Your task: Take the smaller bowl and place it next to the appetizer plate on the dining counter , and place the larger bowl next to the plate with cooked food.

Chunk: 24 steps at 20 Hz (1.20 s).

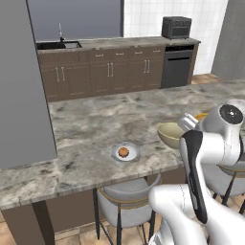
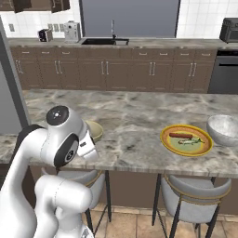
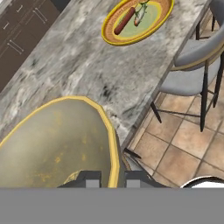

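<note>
My gripper (image 3: 113, 178) is shut on the rim of the smaller bowl (image 3: 57, 144), with one fingertip inside the wall and one outside. This olive-yellow bowl (image 1: 170, 134) hangs just above the near edge of the dining counter (image 1: 86, 129), to the right of the appetizer plate (image 1: 125, 152) with its single orange-brown morsel. In the right base view the smaller bowl (image 2: 95, 129) sits partly behind my wrist. Farther right lie the plate with cooked food (image 2: 187, 139) and the larger bowl (image 2: 224, 129), close beside each other. The hand view has the plate with cooked food (image 3: 138, 19) at its top.
Grey stools (image 1: 127, 198) (image 2: 195, 193) stand under the counter's near edge, over a tiled floor (image 3: 183, 144). Across the aisle runs a dark cabinet counter (image 2: 116, 69) with a sink (image 2: 104, 41) and a toaster oven (image 1: 176, 27).
</note>
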Available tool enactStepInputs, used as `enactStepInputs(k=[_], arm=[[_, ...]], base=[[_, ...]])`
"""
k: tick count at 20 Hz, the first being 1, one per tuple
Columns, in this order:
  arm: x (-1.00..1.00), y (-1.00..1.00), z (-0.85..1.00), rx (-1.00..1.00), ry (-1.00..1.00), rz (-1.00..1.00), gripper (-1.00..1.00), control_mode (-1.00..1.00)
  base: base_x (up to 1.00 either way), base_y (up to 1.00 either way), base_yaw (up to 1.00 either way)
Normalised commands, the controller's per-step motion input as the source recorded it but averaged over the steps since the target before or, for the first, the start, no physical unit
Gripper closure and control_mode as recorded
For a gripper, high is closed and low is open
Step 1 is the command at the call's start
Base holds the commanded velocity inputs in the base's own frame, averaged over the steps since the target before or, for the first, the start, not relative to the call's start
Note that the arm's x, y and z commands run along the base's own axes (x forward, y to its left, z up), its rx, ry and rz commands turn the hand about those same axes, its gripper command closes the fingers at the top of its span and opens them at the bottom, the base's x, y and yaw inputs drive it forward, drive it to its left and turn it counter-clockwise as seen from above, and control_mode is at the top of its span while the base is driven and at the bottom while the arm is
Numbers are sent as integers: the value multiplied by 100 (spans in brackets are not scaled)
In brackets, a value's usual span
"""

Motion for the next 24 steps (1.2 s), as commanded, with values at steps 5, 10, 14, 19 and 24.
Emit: enactStepInputs(k=[5, 10, 14, 19, 24], arm=[[34, 0, -29, 0, 0, 0, 100, -100], [30, 0, -30, 0, 0, 0, 100, -100], [16, 0, -36, 0, 0, 0, 100, -100], [14, 0, -35, 0, 0, 0, 100, -100], [19, 0, -30, 0, 0, 0, 100, -100]], base=[[0, 0, 0], [0, 0, 0], [0, 0, 0], [0, 0, 0], [0, 0, 0]])
